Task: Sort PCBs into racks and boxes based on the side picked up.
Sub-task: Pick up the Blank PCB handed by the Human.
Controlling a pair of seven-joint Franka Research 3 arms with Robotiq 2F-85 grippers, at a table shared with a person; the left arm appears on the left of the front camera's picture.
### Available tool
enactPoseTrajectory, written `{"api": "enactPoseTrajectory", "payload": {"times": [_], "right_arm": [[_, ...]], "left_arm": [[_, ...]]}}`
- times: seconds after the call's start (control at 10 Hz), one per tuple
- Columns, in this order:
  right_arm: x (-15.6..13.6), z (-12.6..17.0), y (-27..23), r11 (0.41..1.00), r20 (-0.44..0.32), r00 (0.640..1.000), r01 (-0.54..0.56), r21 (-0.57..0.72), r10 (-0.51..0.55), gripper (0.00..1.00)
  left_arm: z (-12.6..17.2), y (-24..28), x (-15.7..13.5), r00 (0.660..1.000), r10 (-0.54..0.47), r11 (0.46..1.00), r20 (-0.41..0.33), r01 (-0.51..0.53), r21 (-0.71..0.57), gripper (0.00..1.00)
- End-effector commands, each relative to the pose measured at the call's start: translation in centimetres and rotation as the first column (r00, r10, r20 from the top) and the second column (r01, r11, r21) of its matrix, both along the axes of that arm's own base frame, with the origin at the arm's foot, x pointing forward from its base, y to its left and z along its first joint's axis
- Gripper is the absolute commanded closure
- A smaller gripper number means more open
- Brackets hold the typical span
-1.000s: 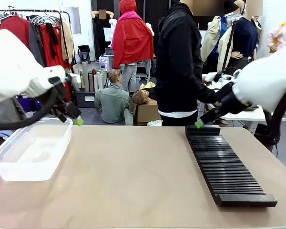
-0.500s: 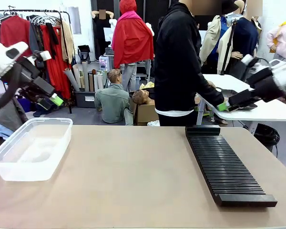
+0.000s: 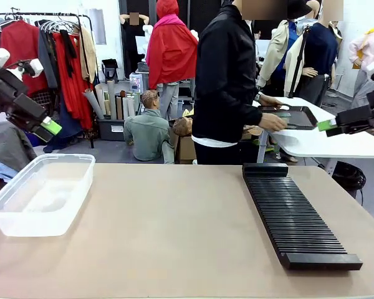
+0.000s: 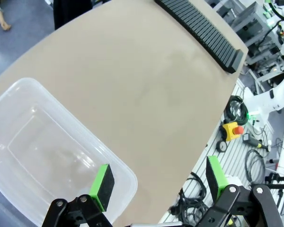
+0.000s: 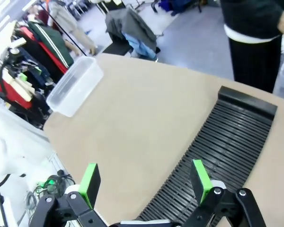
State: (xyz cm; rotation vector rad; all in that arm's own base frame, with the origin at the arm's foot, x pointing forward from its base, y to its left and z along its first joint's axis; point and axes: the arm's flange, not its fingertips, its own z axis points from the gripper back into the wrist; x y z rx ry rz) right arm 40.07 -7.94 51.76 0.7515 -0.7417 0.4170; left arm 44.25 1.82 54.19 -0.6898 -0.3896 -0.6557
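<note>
tan tabletop: clear tub at left edge, black slotted rack at right edge. left gripper, right gripper: jaws spread, empty. pcbs likely in dark tray behind, at person's hand. wait clear; grip board by edge.

Bright even light, wide-angle edge distortion

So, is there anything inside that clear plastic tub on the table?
Nothing visible: the clear tub looks empty, only its bare bottom showing. In the left wrist view a pad of the left gripper covers a bit of its rim.
</note>
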Motion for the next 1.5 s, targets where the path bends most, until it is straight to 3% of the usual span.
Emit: {"api": "enactPoseTrajectory", "payload": {"times": [0.0,0.4,0.5,0.6,1.4], "right_arm": [[-0.75,-0.09,-0.61,0.999,0.022,1.000,-0.009,0.032,0.008,0.00],[-0.95,-0.35,-1.15,0.998,0.029,0.999,-0.025,0.058,0.023,0.00],[-1.14,0.13,-1.56,0.999,-0.012,1.000,0.014,0.041,-0.014,0.00],[-1.14,0.13,-1.56,0.999,-0.012,1.000,0.014,0.041,-0.014,0.00],[-1.14,0.13,-1.56,0.999,-0.012,1.000,0.014,0.041,-0.014,0.00]], "left_arm": [[0.27,-0.20,0.15,0.999,-0.027,0.999,0.023,0.027,-0.025,0.00],[0.49,-0.24,0.19,0.999,-0.008,0.999,0.035,0.010,-0.039,0.00],[0.50,-0.29,0.35,0.999,-0.003,0.999,0.045,0.004,-0.037,0.00],[0.33,-0.42,0.05,1.000,-0.006,1.000,0.013,0.006,-0.018,0.00],[0.33,-0.42,0.05,1.000,-0.006,1.000,0.013,0.006,-0.018,0.00]]}}
